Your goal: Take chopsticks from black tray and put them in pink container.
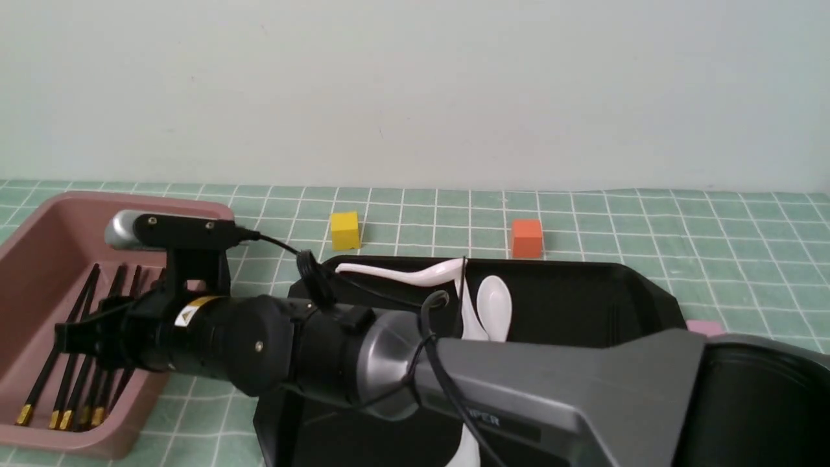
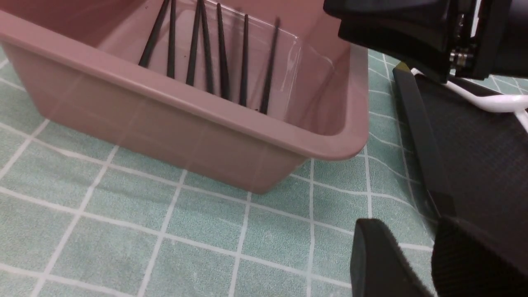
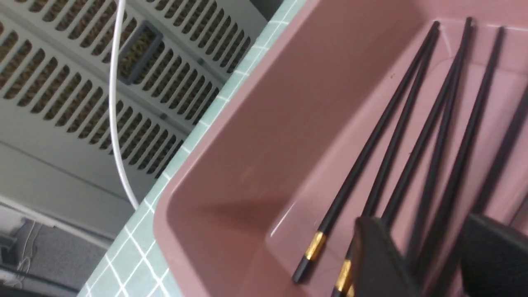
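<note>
Front view: the deep, dusty-pink plastic container (image 1: pixel 139 201) is at the far left of the frame; several thin black chopsticks with gold caps (image 1: pixel 45 376) are seen lying lengthwise on its floor. The right gripper (image 3: pixel 423 243) is held over the container; its jaws are parted, and no stick is seen clamped between them, the sticks beyond being taken as already released. The left gripper (image 2: pixel 406 235) is out of the front view; in its wrist view the fingers stand apart, with nothing gripped. The wide, glossy black tray with cut corners (image 1: pixel 583 292) fills the lower centre, largely hidden by the right arm (image 1: pixel 532 383). White ceramic spoons (image 1: pixel 494 305) are noted on it. A thin dark upright line (image 1: pixel 463 292) is seen beside them near centre; whether this is a chopstick or a cable cannot be told. Progress: transfer judged mostly or wholly done. Remaining: the arm to be drawn clear so that the covered part of the tray can be checked, and any leftover stick to be moved across
</note>
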`<state>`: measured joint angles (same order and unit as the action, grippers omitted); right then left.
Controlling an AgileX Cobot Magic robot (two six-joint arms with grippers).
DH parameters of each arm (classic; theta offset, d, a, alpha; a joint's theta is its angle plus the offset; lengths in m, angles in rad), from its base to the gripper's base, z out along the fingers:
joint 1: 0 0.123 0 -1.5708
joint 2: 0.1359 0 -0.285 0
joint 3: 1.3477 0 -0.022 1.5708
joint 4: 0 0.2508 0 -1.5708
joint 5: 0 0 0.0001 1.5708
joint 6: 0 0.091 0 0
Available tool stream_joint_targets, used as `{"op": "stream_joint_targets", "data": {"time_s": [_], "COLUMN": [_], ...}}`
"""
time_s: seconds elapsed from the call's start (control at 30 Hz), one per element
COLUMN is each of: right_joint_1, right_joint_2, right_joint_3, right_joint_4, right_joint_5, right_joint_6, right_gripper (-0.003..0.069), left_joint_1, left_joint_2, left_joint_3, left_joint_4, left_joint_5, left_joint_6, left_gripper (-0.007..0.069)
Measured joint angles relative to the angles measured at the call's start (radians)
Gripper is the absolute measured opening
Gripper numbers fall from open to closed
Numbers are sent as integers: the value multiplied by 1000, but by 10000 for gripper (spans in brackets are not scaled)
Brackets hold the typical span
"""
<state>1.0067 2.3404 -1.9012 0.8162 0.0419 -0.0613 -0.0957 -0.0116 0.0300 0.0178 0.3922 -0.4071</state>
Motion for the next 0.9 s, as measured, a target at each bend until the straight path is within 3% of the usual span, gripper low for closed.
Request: {"op": "stream_joint_targets", "data": {"time_s": [0.17,0.27,0.6,0.7,0.9], "right_joint_1": [-8,-31,-198,-232,-241], "right_joint_2": [-62,-137,-507,-620,-848], "right_joint_3": [0,0,0,0,71], "right_joint_4": [-48,-98,-372,-459,-595], "right_joint_5": [135,268,978,1156,1210], "right_joint_6": [-8,-11,-13,-8,52], "right_gripper": [347,305,1,-13,-13], "left_joint_1": [0,0,0,0,0], "left_joint_2": [0,0,0,0,0], "left_joint_3": [0,0,0,0,0], "left_joint_4": [0,0,0,0,0], "left_joint_5": [0,0,0,0,0], "left_joint_6": [0,0,0,0,0], "left_gripper": [223,228,237,237,239]}}
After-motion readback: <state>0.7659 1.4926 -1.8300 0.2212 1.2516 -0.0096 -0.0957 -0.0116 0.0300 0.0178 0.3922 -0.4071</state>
